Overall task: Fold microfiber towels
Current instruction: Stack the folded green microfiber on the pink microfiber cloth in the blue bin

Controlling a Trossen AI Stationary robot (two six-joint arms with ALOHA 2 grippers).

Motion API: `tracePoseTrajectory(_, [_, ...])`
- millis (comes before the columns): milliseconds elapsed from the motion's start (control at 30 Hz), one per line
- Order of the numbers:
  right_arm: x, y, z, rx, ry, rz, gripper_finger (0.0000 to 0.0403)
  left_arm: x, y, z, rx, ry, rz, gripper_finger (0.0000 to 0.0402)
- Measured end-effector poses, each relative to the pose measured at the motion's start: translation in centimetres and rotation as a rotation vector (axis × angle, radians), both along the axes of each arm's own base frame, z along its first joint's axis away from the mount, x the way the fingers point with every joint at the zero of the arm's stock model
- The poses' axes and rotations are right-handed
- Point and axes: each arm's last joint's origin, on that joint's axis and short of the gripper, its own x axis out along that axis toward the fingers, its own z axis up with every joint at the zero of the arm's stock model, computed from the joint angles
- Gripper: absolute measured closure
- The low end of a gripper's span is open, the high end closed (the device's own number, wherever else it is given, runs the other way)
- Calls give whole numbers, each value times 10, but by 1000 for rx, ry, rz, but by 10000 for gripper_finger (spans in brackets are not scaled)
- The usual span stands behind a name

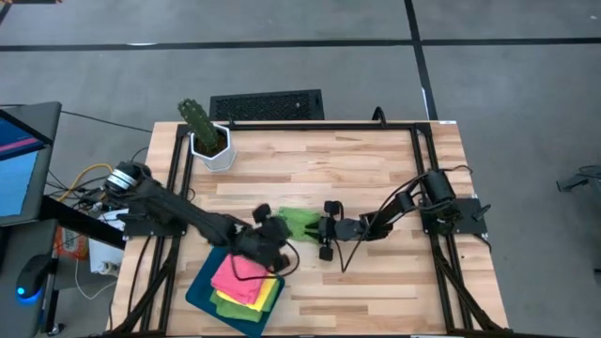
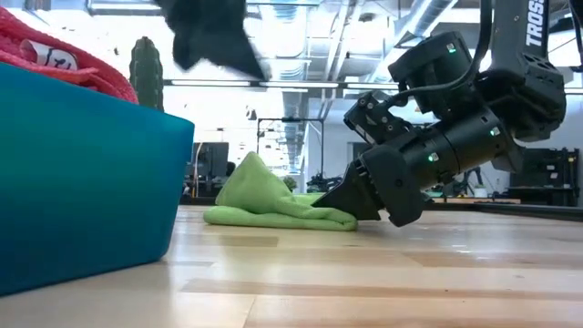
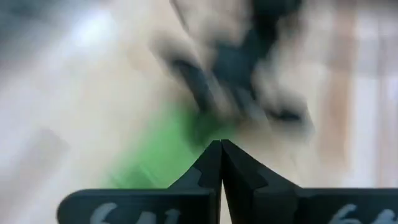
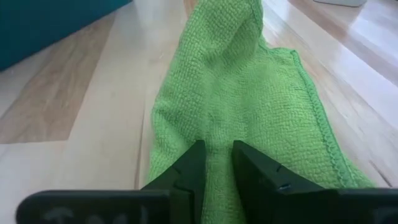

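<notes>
Green towel (image 1: 299,222) is lying crumpled on the counter (image 1: 376,169), just beside the teal tray (image 1: 202,291) holding the pink towel (image 1: 239,274) and yellow towel (image 1: 266,299). My right pincer (image 4: 214,163) is pinching the green towel's edge. Left pincer (image 3: 221,163) is hanging pressed together, empty, over the counter by the green towel. I'm judging: grip a hem corner, lift low, drag flat away from the tray.

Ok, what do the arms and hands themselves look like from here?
Both arms are matte black, built of jointed cylindrical segments with black cables looped alongside. The right arm carries small green indicator lights and white lettering on its upper link. The right hand has two flat, dark, wedge-shaped fingers; the left hand has the same black tapered fingers, with pale, blurred markings on the bar beneath them.
</notes>
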Motion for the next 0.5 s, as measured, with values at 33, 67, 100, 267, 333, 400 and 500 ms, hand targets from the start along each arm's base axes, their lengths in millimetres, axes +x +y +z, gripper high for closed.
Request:
tracePoseTrajectory(33, [0,0,0,0,0,0,295,-3,-2,7,84,-92,58,402])
tracePoseTrajectory(67, [0,0,0,0,0,0,295,-4,-3,9,161,-171,116,401])
tracePoseTrajectory(100, [0,0,0,0,0,0,295,-3,-3,9,218,-227,149,401])
tracePoseTrajectory(267, [0,0,0,1,-1,0,295,21,21,-31,159,-281,3,401])
tracePoseTrajectory(333, [1,0,0,0,-2,1,295,30,36,-49,116,-223,-25,401])
tracePoseTrajectory(400, [0,3,1,-1,-4,8,295,35,49,-60,68,-152,-22,401])
tracePoseTrajectory(500, [-1,4,6,-3,11,14,295,35,58,-63,-19,-78,-6,401])
